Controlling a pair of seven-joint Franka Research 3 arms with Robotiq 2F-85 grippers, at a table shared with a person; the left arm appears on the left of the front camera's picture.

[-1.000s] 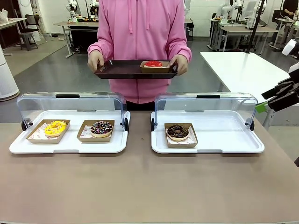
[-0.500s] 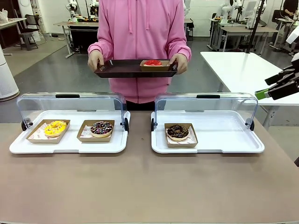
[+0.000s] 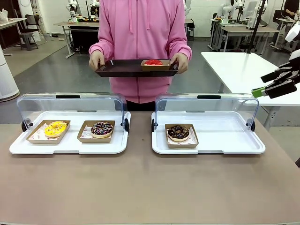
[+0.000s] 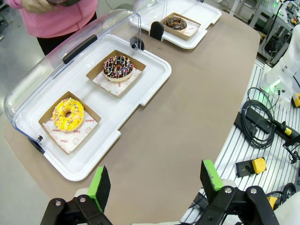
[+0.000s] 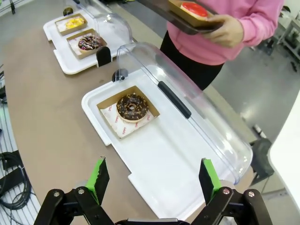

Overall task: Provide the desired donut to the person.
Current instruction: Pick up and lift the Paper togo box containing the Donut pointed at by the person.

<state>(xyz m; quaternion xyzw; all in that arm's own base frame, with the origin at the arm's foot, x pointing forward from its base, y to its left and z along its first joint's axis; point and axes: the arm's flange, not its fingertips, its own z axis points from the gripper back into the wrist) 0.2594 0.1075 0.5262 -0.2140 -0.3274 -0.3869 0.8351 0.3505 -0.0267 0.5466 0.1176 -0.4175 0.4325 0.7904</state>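
Note:
The person (image 3: 140,37) in a pink hoodie stands at the far side, both hands holding a dark tray (image 3: 119,71) with a red-glazed donut (image 3: 153,63) in a cardboard tray on it. In the left case lie a yellow donut (image 3: 55,128) and a chocolate donut with sprinkles (image 3: 101,129). A dark chocolate donut (image 3: 178,132) lies in the right case. My right gripper (image 3: 261,85) hangs open, high at the right edge, above and right of that case (image 5: 152,176). My left gripper (image 4: 154,176) is open over the table's near side, holding nothing.
Two white display trays (image 3: 70,146) (image 3: 225,143) have clear lids (image 3: 70,105) (image 3: 206,107) tipped back toward the person. The brown tabletop (image 3: 140,187) stretches in front of them. A white table (image 3: 243,70) stands behind on the right.
My right gripper has risen and drifted slightly left at the right edge. The person, the tray and the donuts have stayed put.

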